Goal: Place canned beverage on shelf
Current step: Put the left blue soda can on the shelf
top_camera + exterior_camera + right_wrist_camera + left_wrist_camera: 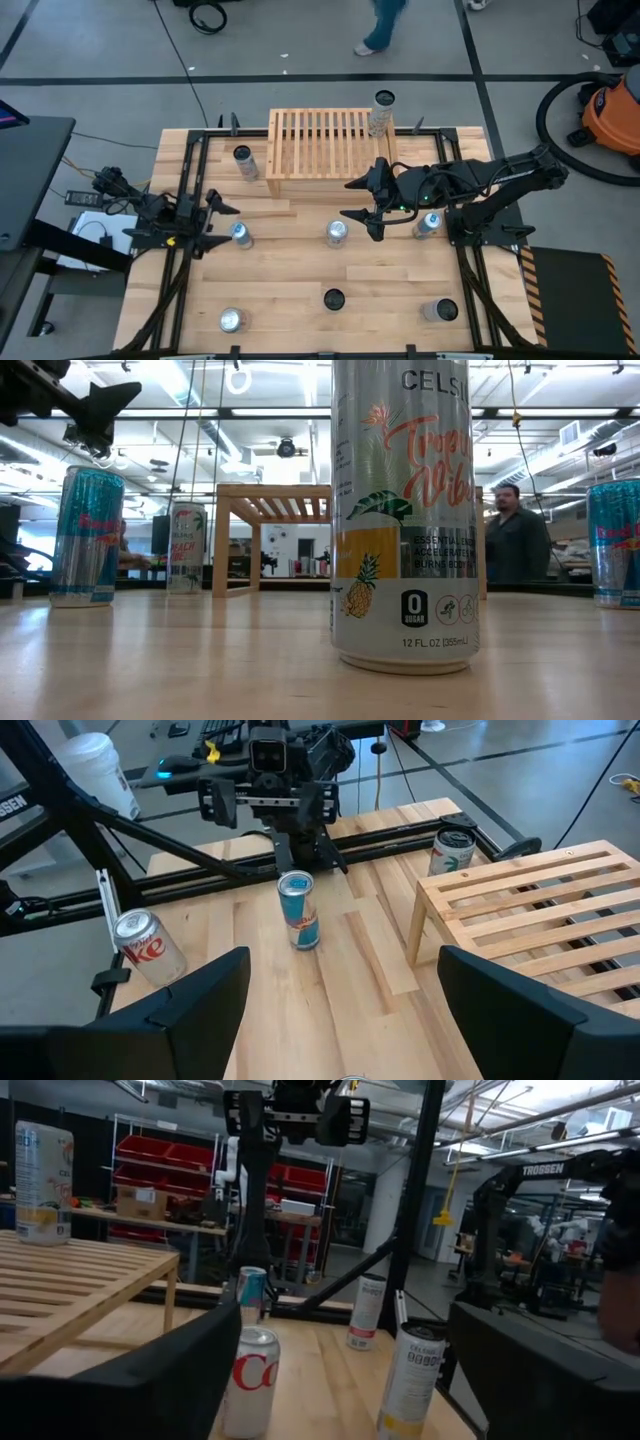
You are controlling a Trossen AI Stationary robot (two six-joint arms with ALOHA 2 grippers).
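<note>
So the shelf [320,143] sits at the back-middle of the bench [290,300], and one can [382,112] is already standing on its right rear corner. The rest of the cans are loose on the bench around it.

Right gripper [366,208] hovers just in front of the shelf's right end, jaws spread wide and holding nothing. Just in front of it, further from the shelf, stands a silver-topped can [337,233]. The left gripper [214,216] is well off to the shelf's left-front, also released and empty, right beside a blue can [241,234].

What worries me: those cans are tall and skinny, so an off-centre close probably tips one over, and it rolls. Also the slatted top gives a narrow footing, so a can let go tilted could wobble. And a careless swing near that corner might knock the placed can off the back.
</note>
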